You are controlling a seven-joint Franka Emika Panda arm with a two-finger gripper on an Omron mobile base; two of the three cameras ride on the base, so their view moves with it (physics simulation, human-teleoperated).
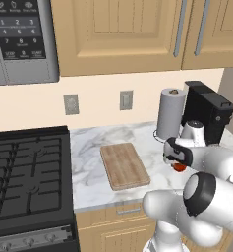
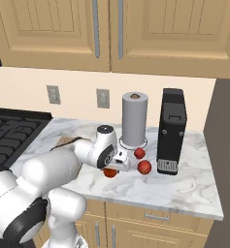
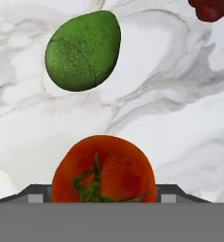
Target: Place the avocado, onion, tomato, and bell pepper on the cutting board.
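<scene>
Hand view has the tomato [image 3: 104, 168] seated right at the gripper's fingertips, jaws partly closed around it and apparently gripping, with the avocado [image 3: 83, 51] lying on the marble counter [image 3: 179, 118] just beyond and a dark red item [image 3: 211, 9] at the top corner. Left base view: cutting board [image 1: 124, 166] sits bare on the counter between stove [image 1: 29, 172] and paper towel roll [image 1: 170, 113], gripper [image 1: 178, 166] down to its right. Right base view shows two more red balls [image 2: 141, 160] by the coffee machine [image 2: 171, 131].

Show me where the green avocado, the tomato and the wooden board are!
avocado [image 3: 82, 51], hand view, middle of its green skin.
tomato [image 3: 104, 169], hand view, red top beside the green stem.
cutting board [image 1: 124, 166], left base view, centre of the wooden surface.
</scene>
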